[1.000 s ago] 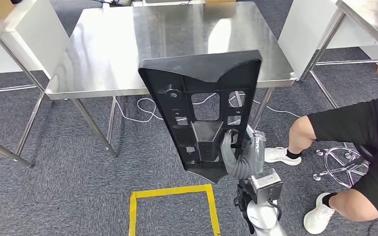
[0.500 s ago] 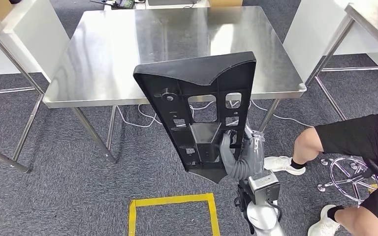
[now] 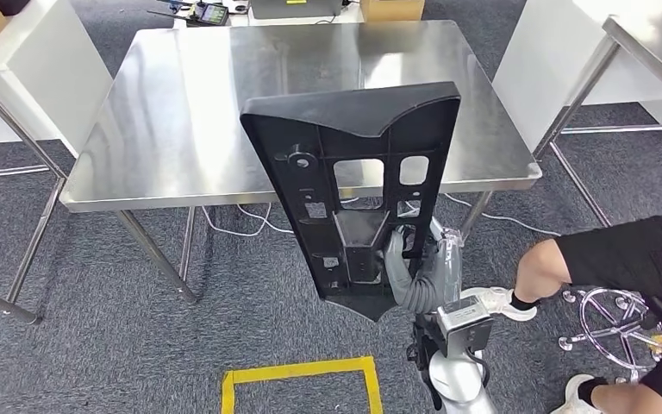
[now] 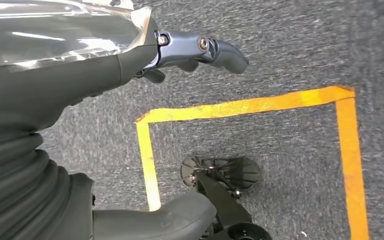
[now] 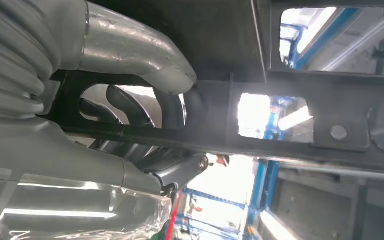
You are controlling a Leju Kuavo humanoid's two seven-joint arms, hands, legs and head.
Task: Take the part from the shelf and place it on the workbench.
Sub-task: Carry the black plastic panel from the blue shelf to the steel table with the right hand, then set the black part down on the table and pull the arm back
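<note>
The black plastic part [image 3: 353, 185], a tall ribbed panel with square cut-outs, stands upright in my right hand [image 3: 405, 267], raised above the grey carpet just in front of the steel workbench [image 3: 181, 112] and not touching it; its broad upper edge overlaps the near edge of the bench top in my head view. My fingers [image 5: 125, 105] are wrapped around the side edge low on the panel and my thumb [image 5: 145, 60] presses on the rib from the other side, so the part is firmly clasped. My left hand [image 4: 200, 50] hangs over the carpet, holding nothing, its dark fingers bent a little but apart from one another. Below it lies a square outline of yellow tape [image 4: 245, 105] on the floor, which my head view shows close to my feet [image 3: 297, 373]. White cables [image 3: 241, 220] trail under the bench. To my right a person in black clothes and white shoes [image 3: 629, 259] sits low beside a chrome chair base [image 3: 612, 323]. More steel tables [image 3: 646, 34] stand at either side.
</note>
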